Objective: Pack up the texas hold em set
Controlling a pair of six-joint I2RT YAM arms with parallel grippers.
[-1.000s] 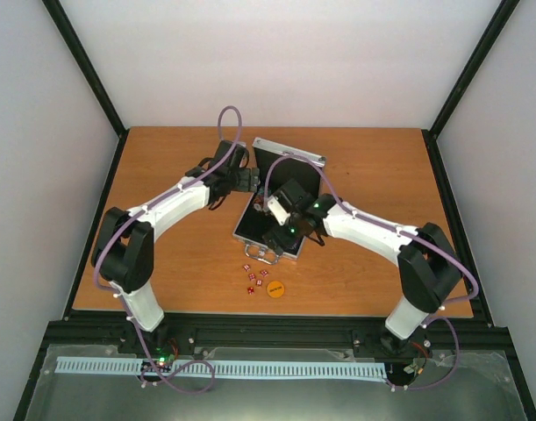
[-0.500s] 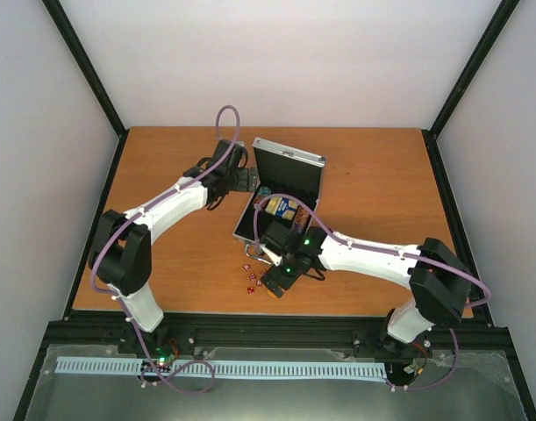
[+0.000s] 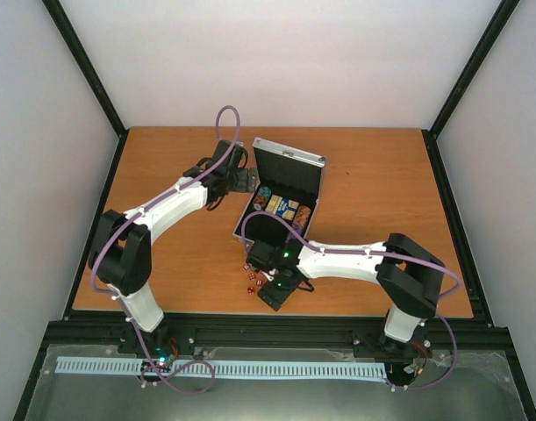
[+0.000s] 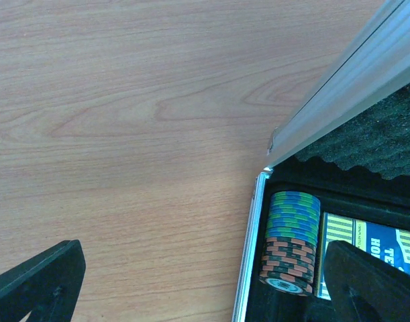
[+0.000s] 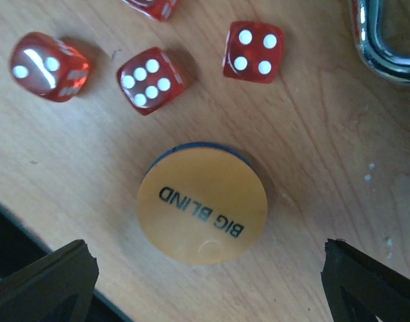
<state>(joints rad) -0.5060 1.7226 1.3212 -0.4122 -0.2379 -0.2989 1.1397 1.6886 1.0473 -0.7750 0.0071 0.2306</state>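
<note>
— Aluminium, is it, that small silver case (image 4: 339,100) with the ribbed edge?
— Yes. It stands open toward the far middle of the brown wood-grain bench (image 4: 124,100), with its lid upright. The lid is lined with bumpy black egg-crate foam (image 4: 379,134).
— What lies in it?
— Striped round poker chips (image 4: 290,241) lie on edge in a row in the left slot of the black tray. The blue-and-green ones are behind and the orange-and-black ones in front. Just beside them lies the blue-and-yellow card deck (image 4: 372,249). From above, more chips show on the deck's other side.
— And outside the case?
— Tiny translucent red dice (image 5: 146,79) with white pips lie on the bare wood near the case's shiny curved metal handle (image 5: 379,40). Close by them lies the flat orange disc (image 5: 201,203), printed "BIG BLIND", with a blue edge peeking out on one side.
— The tools?
— The right tool (image 5: 208,278) hangs over the disc, its black fingers spread wide to either side and touching nothing. The left tool (image 4: 205,295) hovers at the case's left corner. It is released too, with one finger over the bench and the other over the tray.
</note>
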